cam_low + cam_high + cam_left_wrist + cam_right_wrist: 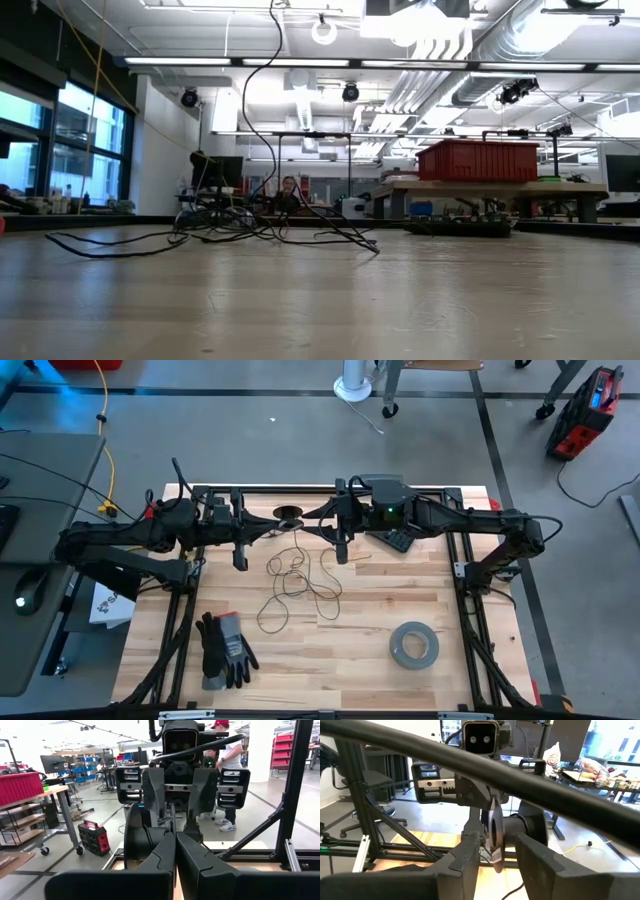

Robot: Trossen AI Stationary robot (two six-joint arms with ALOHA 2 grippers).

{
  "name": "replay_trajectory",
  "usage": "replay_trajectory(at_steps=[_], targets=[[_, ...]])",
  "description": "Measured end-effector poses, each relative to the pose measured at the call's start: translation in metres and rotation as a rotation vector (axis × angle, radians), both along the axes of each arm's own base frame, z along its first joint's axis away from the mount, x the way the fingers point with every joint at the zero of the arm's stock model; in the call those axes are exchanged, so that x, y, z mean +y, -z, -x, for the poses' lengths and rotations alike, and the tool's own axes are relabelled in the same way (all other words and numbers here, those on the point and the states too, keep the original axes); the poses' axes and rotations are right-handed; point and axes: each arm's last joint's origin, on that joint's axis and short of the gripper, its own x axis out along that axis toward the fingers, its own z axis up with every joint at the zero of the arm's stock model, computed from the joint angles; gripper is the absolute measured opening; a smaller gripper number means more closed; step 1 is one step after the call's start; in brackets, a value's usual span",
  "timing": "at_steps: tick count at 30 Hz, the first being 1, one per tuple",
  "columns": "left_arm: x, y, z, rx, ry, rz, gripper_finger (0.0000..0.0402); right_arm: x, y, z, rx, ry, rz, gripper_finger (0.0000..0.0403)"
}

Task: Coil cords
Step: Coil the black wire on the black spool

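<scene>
One pair of gloves (224, 650) near the front edge, left side; one grey tape roll (413, 644) front right, well apart from the gloves. Bare wood between them. One thin dark cord (298, 582) lies in loose loops mid-table, left of centre, nothing touching it on the board; it rises toward the back, where the two grippers face each other. One small black spool (494, 832) sits up there between the right gripper's (494, 851) fingers, edge-on, off the table; fingers stand apart with the spool in the gap, contact can't be told. Left gripper (175, 851) pressed together, holding the spool by its thin edge, just left of the spool near the back edge. One black frame rail runs along the back edge, posts at both sides. Right half of the table is mostly free board. One person stands beyond the table. One yellow cable (104, 430) on the floor, far left.
</scene>
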Motion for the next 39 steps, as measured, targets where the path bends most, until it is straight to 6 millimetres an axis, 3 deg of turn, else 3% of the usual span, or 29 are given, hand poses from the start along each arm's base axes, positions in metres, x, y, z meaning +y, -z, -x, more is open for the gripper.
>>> replay_trajectory(at_steps=[28, 32, 37, 39], targets=[[-0.001, 0.000, 0.000, -0.003, 0.043, 0.020, 0.0000, 0.002, 0.005, 0.000, 0.045, -0.032, -0.040, 0.0107], [-0.001, 0.000, 0.000, -0.003, 0.042, 0.020, 0.0000, 0.002, 0.006, -0.002, 0.046, -0.031, -0.049, 0.0077], [-0.001, 0.001, 0.000, 0.001, 0.044, 0.020, 0.0000, 0.002, 0.012, -0.007, 0.068, -0.044, -0.114, 0.0011], [-0.001, 0.001, -0.002, 0.000, 0.044, 0.021, 0.0000, 0.003, 0.015, -0.010, 0.076, -0.057, -0.138, 0.0007]])
